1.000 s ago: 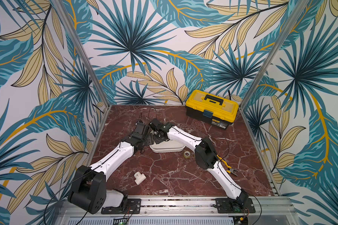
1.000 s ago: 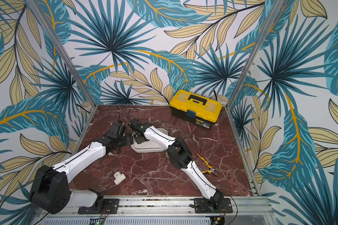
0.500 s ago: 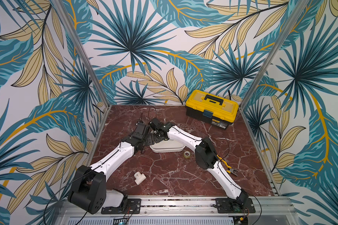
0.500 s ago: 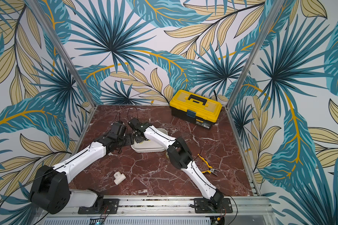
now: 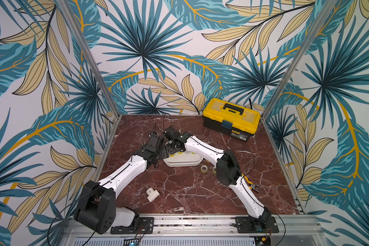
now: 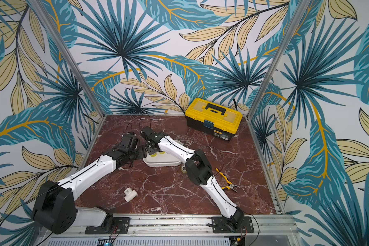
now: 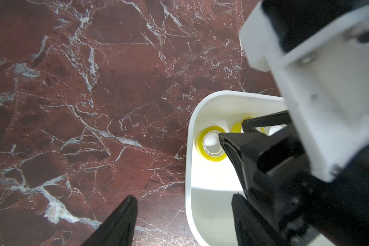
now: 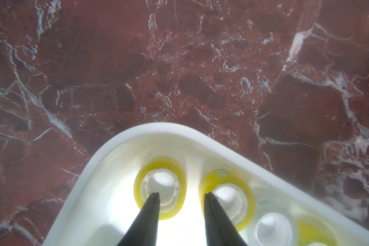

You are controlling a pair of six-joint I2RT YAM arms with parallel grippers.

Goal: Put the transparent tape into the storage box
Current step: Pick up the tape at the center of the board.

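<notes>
The storage box (image 5: 182,164) is a white shallow tub at mid-table, and its rim also shows in the right wrist view (image 8: 164,127). Several rolls of transparent tape lie inside, among them two yellow ones (image 8: 160,188) (image 8: 226,198) and a greyer one (image 8: 273,230). My right gripper (image 8: 181,194) hangs open just above those two yellow rolls and holds nothing. My left gripper (image 7: 183,199) is open and straddles the box's rim (image 7: 189,153) at its left end, one finger inside and one outside. Two more rolls (image 5: 203,168) (image 5: 213,170) lie on the marble to the right of the box.
A yellow-and-black toolbox (image 5: 231,119) stands at the back right. A white T-shaped pipe fitting (image 5: 152,194) lies near the front left. Yellow-handled pliers (image 5: 250,184) lie beside the right arm. Patterned walls close in the table on three sides.
My right gripper's jaws have spread apart over the box's left end. Both arms have stayed almost where they were.
</notes>
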